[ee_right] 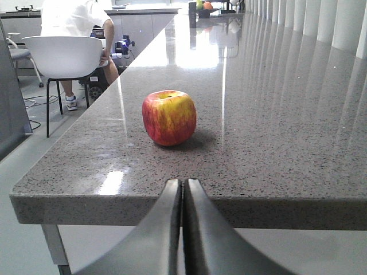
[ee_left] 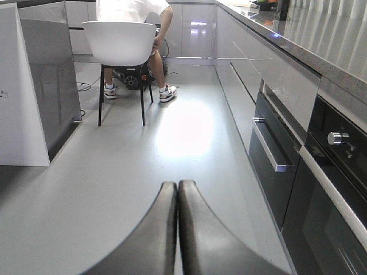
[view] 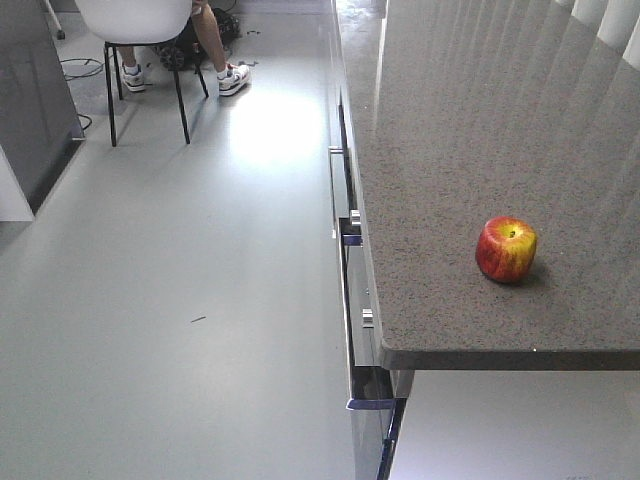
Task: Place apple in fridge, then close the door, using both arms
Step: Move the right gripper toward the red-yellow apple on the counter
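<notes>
Apple (ee_right: 169, 117) on worktop (ee_right: 275, 149) nr edge, ahead of right tool (ee_right: 183, 184), not touching. Right tool & left tool (ee_left: 177, 186) both closed together.

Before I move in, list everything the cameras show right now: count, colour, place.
apple: one, red and yellow, on the counter near its front corner, untouched.
counter: one, speckled grey, along the right.
oven and drawer fronts: several, grey and black, under the counter.
chairs: two, the nearer white with black legs, the other partly in view behind, far down the floor.
seated person: one, white top, white shoes, on the nearer chair.
cables: black, on the floor by the chairs.
fridge: likely the tall dark grey unit at left.
left gripper: black, jaws shut, above the floor.
right gripper: black, jaws shut, short of the counter edge, facing the apple.
</notes>
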